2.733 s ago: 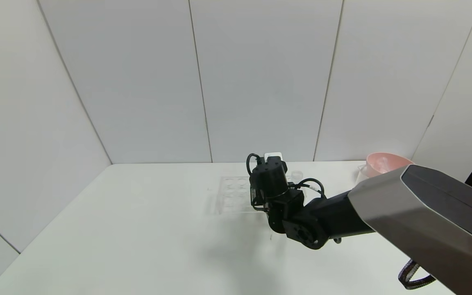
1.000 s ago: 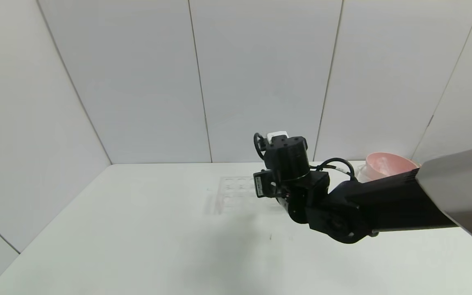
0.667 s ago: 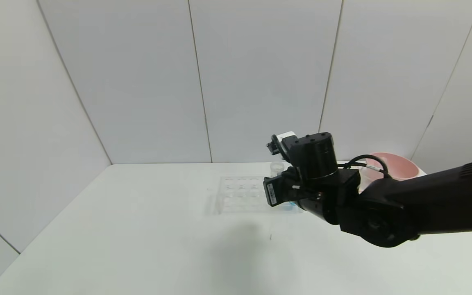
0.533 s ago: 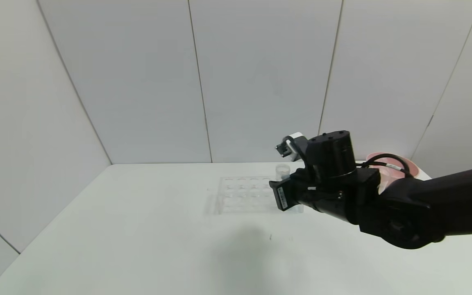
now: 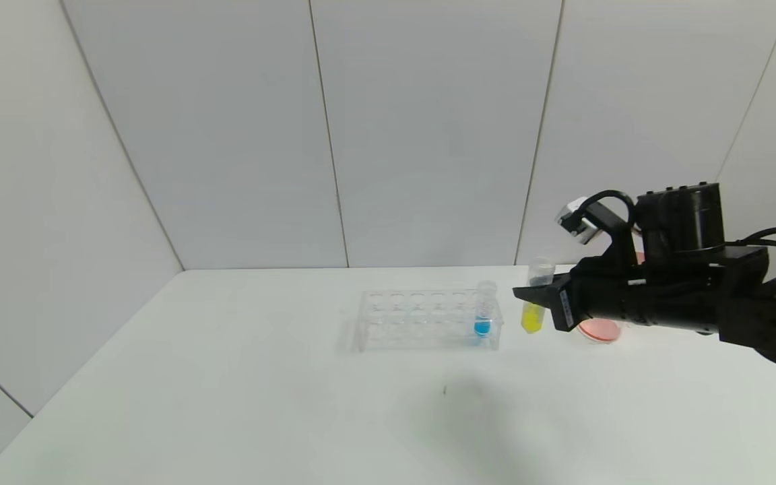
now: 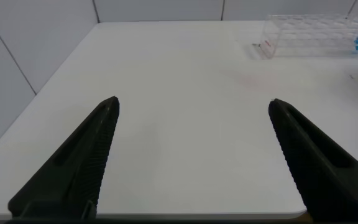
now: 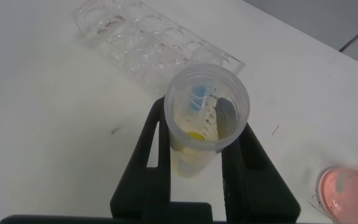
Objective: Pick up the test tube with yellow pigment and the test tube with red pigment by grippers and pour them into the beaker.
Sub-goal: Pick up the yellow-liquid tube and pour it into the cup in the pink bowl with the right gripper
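While clamped on the test tube with yellow pigment (image 5: 533, 298), the right gripper (image 5: 529, 295) held it upright just right of the clear rack (image 5: 422, 318); the beaker (image 5: 600, 330), possibly red-tinted, stood beyond. The left gripper (image 6: 191, 155) gaped, empty.

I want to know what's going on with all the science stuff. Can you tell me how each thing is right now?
Test tube with yellow pigment: upright, held off the table.
Right gripper: shut on that tube.
Blue tube: standing in the rack.
Clear rack: on the table, other holes empty.
Beaker: on the table, red liquid inside.
Left gripper: open, holding nothing.
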Available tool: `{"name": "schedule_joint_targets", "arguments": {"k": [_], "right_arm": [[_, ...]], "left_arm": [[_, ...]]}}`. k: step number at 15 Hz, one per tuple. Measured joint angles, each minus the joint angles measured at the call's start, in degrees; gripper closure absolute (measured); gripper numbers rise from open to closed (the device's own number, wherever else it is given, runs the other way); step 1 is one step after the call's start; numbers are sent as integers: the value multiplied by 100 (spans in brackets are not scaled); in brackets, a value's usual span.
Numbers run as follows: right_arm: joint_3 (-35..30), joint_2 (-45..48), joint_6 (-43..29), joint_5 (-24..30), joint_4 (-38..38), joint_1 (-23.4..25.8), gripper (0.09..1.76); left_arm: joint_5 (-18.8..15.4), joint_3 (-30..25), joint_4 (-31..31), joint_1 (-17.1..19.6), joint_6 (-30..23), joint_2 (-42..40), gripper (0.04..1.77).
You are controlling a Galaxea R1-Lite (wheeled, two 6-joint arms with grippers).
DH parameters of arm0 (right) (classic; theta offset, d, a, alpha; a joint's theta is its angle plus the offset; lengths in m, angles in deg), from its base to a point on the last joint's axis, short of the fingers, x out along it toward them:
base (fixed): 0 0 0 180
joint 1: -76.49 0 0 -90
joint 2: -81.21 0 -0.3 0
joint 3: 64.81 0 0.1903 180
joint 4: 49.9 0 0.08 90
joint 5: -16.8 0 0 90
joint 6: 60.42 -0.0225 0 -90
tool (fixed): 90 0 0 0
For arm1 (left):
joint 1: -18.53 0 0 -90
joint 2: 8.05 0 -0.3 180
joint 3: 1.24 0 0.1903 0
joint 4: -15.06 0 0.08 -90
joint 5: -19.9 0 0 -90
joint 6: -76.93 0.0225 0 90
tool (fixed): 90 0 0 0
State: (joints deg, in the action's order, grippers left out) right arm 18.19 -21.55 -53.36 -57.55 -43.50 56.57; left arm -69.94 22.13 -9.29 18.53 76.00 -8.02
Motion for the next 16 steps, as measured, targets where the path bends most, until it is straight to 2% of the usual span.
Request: {"name": "schedule_joint_targets", "arguments": {"k": [3,7,11,16], "right_arm": [[221,61,176,1223,44,959,132],[1002,-173,616,1959,315,2167,132],[1807,-430,1143,2961,1369,2976,132],[2859,-730,2888,3301,3304,3618,132]], "left_arm": [[-2,0,0,0,-2,0,9],[0,0,-2,0,-2,0,9],[-2,0,0,0,-2,0,9],[0,0,0,0,-2,0,9]]}}
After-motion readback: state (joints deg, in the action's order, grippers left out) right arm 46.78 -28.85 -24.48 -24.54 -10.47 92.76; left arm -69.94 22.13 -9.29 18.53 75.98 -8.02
